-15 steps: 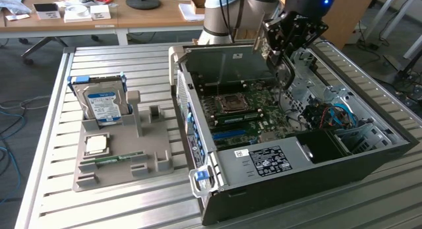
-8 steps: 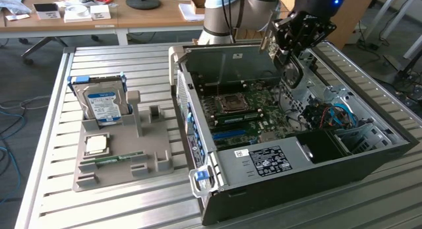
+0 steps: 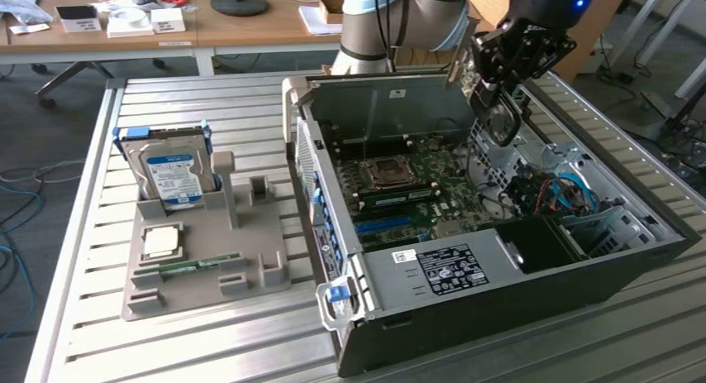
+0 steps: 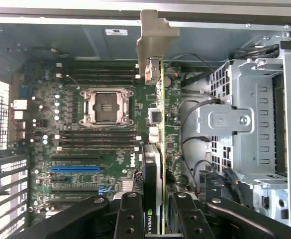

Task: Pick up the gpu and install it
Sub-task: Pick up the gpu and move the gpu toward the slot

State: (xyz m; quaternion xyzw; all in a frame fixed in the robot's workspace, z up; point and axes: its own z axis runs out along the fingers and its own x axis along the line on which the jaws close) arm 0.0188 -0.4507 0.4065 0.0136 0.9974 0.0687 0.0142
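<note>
The jaws clamp the gpu (image 4: 155,164) edge-down — likely to meet a motherboard (image 4: 85,149) slot. Exterior view: two o'clock of the CPU socket (image 3: 386,172).

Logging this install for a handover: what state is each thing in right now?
gpu: gripped edge-on, over the motherboard
gripper: shut on the gpu
computer case: lying open, side panel off
hard drive: standing upright in grey holder
RAM stick: lying flat in grey holder

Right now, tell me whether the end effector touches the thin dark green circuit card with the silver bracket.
Touching. The wrist view shows the dark green circuit card clamped edge-on between the fingers of the end effector.
</note>
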